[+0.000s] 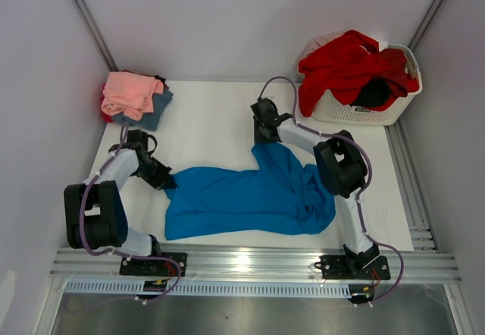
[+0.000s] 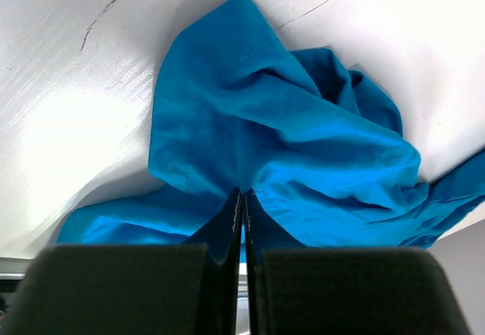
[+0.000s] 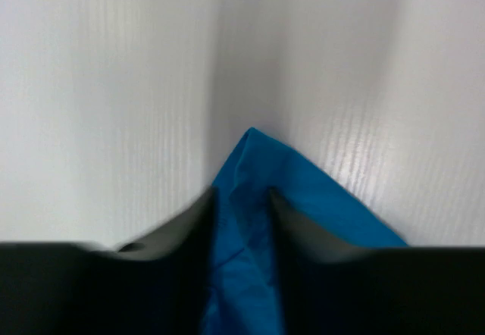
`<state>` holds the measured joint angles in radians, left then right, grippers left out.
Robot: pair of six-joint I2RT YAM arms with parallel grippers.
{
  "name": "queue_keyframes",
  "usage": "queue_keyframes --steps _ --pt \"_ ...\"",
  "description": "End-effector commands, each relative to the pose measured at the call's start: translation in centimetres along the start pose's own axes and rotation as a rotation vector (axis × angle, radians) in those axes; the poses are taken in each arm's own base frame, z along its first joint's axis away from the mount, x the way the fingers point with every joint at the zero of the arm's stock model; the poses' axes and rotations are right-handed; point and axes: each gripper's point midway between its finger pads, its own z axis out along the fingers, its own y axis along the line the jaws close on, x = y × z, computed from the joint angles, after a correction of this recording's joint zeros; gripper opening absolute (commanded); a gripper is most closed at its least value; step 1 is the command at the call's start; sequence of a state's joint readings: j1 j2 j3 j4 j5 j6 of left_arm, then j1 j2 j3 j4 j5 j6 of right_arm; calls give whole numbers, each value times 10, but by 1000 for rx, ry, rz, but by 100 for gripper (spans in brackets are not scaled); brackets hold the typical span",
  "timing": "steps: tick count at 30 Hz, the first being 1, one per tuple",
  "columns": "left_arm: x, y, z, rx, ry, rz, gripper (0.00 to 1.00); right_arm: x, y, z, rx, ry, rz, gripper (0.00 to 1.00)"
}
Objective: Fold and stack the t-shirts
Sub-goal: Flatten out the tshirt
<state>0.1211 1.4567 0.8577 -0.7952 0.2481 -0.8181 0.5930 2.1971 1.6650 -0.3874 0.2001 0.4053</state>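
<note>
Lying with its long axis left-right, blue t-shirt (image 1: 242, 195) is pinched at its left end by left gripper (image 1: 168, 182); right gripper (image 1: 265, 139) is closing on the far corner.

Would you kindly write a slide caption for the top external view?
Left jaws grip, right jaws are closing on the bright blue t-shirt on the table; folded tees stacked far left, laundry basket far right.

Blue tee (image 1: 242, 198), salmon tee (image 1: 132, 92), possibly black tee (image 1: 373, 92).

Matt, soft blue t-shirt (image 1: 250, 198) cloth lies creased on the smooth white worktop (image 1: 212, 123); the basket (image 1: 356, 108) is slatted white plastic.
</note>
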Motion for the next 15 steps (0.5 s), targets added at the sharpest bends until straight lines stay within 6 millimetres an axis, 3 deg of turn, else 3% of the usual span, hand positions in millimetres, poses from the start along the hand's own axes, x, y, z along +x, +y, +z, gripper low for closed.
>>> queue_keyframes --steps 1,3,7,10,14,15 --pt "2 1 -2 20 5 20 1 -13 17 -2 -37 -27 -24 29" --pt "2 2 -2 18 3 23 1 -12 16 1 -16 -24 -36 0" --pt "0 2 -4 13 -8 35 1 -8 5 3 65 -26 -65 0" --pt "-8 -2 -15 10 -53 54 1 -18 -4 -12 139 -72 -102 0" --pt "-21 -9 -37 8 -134 78 1 -48 -21 -46 220 -154 -129 0" --pt "-24 -9 -42 5 -152 85 1 -64 -25 -65 236 -200 -124 0"
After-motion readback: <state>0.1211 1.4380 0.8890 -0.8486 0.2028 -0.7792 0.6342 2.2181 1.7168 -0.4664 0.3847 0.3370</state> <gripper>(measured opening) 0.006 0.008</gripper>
